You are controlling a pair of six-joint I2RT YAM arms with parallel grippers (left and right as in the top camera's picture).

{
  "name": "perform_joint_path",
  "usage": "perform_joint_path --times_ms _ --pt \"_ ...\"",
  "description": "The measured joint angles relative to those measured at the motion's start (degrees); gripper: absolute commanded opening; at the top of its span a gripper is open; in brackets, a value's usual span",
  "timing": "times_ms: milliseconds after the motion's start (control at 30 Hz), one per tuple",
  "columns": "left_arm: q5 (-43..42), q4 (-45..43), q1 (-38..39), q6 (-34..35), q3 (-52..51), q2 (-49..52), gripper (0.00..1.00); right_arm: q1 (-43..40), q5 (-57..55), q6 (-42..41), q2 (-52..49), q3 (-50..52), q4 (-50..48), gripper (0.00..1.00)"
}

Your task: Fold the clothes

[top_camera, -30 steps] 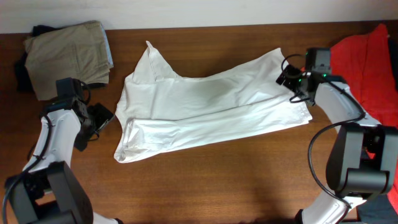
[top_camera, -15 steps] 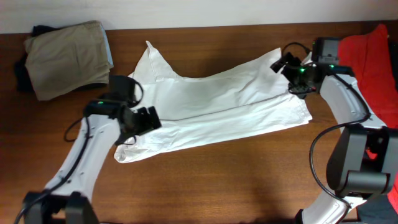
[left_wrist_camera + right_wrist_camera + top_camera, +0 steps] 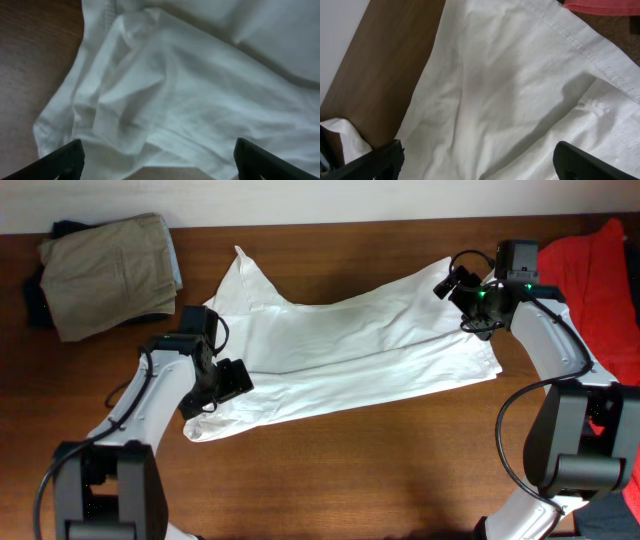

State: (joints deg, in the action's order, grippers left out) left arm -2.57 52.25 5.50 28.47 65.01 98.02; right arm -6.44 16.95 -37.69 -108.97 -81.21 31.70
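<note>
**Left claw** (image 3: 228,380): I find the jaws spread wide with nothing held between them. In the left wrist view both dark fingertips (image 3: 62,161) sit at the bottom corners, and only loose cloth lies in the gap. Directly beneath this claw is the bunched near-left corner of the white shirt (image 3: 340,345), rumpled into soft ridges. Bare table (image 3: 350,470) shows beyond the finger on that view's left side. I cannot tell whether the tips touch the fabric.

**Right claw** (image 3: 451,282): the jaws are likewise spread wide and grip nothing. It stands over the shirt's far right corner. In the right wrist view a stitched hem runs diagonally ahead of the claw, and the cloth below it lies flatter than at the other end. I cannot tell whether it touches the cloth.

**White shirt:** it is spread across the middle of the table from one claw to the other. A long crease runs along its length. One pointed corner reaches toward the far edge, beyond the left claw.

**Other clothes:**
- A folded khaki garment (image 3: 110,270) lies well apart from the left claw, on its outer far side.
- It rests on a dark garment (image 3: 35,300).
- A red garment (image 3: 590,275) lies just beside the right claw, on its outer side.
</note>
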Motion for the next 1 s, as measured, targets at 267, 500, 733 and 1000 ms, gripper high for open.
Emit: perform_joint_path --times_ms 267,500,733,1000 --pt "0.0 -1.9 -0.1 -0.6 -0.3 2.6 0.73 0.0 -0.2 0.0 0.0 0.0 0.1 0.99" --pt "0.0 -2.7 -0.1 -0.9 -2.5 2.7 0.56 0.0 -0.2 0.0 0.0 0.0 0.2 0.99" --pt "0.0 -2.8 -0.1 -0.8 -2.7 2.9 0.31 0.0 -0.2 0.0 0.0 0.0 0.2 0.99" --pt "0.5 -3.8 -0.1 -1.1 -2.7 2.9 0.00 0.0 -0.4 0.0 0.0 0.0 0.2 0.99"
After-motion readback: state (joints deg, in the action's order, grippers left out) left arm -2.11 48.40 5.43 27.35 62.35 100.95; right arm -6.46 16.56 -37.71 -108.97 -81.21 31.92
